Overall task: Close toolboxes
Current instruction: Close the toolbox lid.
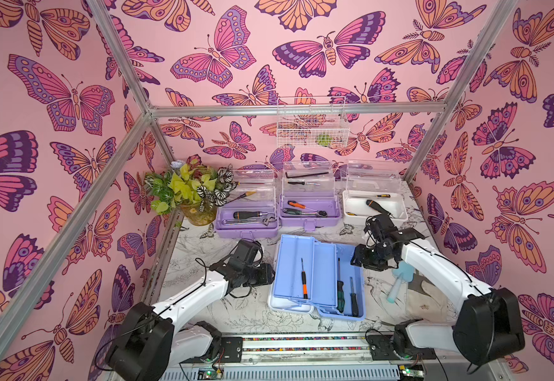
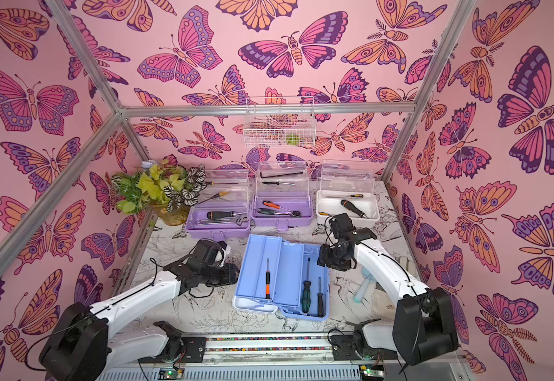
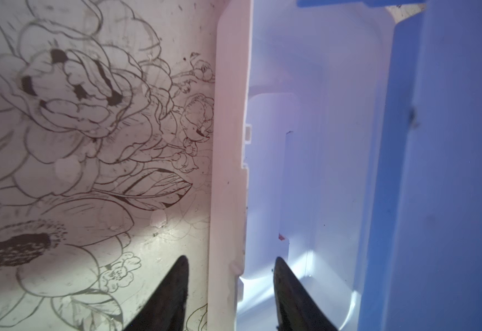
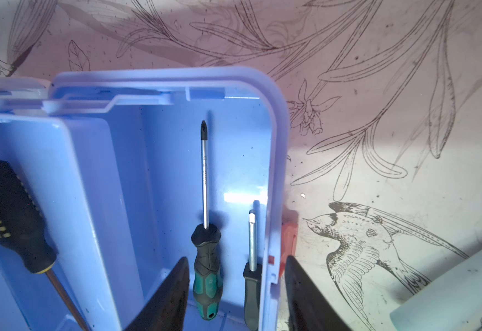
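Four toolboxes stand open. Two lilac ones (image 1: 246, 229) (image 1: 308, 216) and a white one (image 1: 376, 206) line the back, clear lids upright. The light-blue toolbox (image 1: 348, 280) lies in front, its tray (image 1: 302, 264) swung out over the white lid (image 1: 289, 305). My left gripper (image 1: 267, 275) (image 3: 231, 259) is open, its jaws either side of the white lid's rim (image 3: 228, 172) with a gap on each side. My right gripper (image 1: 359, 257) (image 4: 237, 258) is open astride the blue box's side wall (image 4: 275, 172), one finger inside beside a green screwdriver (image 4: 207, 272).
A potted plant (image 1: 190, 194) stands at the back left. A white wire basket (image 1: 312, 122) hangs on the back wall. A pale blue spatula (image 1: 399, 280) lies beside a cloth (image 1: 430, 297) under my right arm. A red-orange latch (image 4: 288, 238) sticks out of the blue box.
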You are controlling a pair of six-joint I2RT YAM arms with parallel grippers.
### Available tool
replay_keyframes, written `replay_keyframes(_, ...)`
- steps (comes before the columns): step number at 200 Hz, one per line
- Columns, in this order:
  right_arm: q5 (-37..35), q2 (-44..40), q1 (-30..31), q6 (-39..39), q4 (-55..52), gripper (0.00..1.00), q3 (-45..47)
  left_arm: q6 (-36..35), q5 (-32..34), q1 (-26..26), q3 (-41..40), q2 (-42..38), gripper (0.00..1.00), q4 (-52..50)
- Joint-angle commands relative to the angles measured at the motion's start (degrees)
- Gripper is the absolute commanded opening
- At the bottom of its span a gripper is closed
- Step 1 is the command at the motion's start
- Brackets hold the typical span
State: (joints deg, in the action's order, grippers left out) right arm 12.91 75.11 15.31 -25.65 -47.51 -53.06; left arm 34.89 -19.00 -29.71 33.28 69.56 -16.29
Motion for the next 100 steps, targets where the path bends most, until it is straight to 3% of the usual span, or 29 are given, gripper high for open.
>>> replay_keyframes(1,1.19,-1.90,-0.97,-0.13,-0.72,0.54,1.58,-0.68,-1.25,-0.52,0.16,2.36,0.42,2.73)
replay_keyframes(39,1.95,-3.20,-1.33,-0.29,0.22,0.52,3.53,-2.07,0.30,-0.61,1.09,6.54,0.27,2.85)
replay_keyframes(61,1.03,-4.26,-1.80,0.00,-0.39,0.51,3.75,-2.94,1.59,-0.61,1.15,6.24,0.16,2.13)
replay_keyframes(100,-0.03,-6.11,-3.37,0.01,-0.19,0.47,3.20,-5.15,5.08,-0.61,3.49,3.99,0.05,-3.15)
